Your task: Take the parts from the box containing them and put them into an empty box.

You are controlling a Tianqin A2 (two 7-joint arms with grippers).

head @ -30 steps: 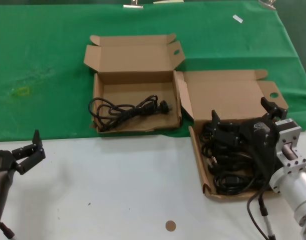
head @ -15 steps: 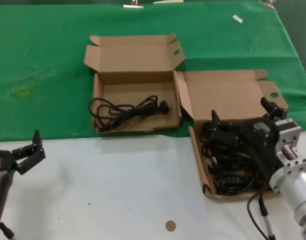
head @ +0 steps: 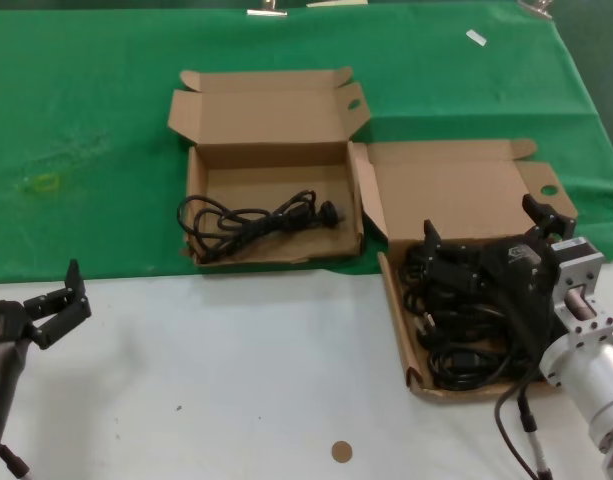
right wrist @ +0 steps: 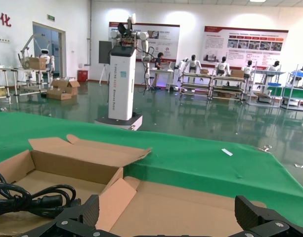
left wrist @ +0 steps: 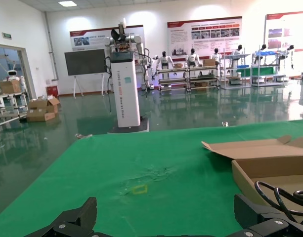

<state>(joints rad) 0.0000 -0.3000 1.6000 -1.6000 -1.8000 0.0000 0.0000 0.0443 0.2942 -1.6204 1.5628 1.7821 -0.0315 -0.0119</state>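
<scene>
A green cloth (head: 86, 150) covers the far half of the white table (head: 236, 380). In the head view the right gripper (head: 483, 232) hangs with jaws spread wide over the parts (head: 466, 330) heaped in the box containing them (head: 466, 195) at 4 o'clock, gripping nothing. The left gripper (head: 61, 293) idles open at 8 o'clock. One cord (head: 251, 222) lies in the open box (head: 271, 130) at 12 o'clock. Nothing has shifted since a second ago.

Left wrist view: both fingers (left wrist: 74, 219) are apart above the cloth, with a hall of wall posters behind, their writing unreadable.

Right wrist view: fingers (right wrist: 265, 219) are apart over cardboard.

Black cords (head: 466, 320) fill the splay-walled box (head: 398, 330); one cord (head: 256, 222) lies in the straight-walled box (head: 276, 255).
</scene>
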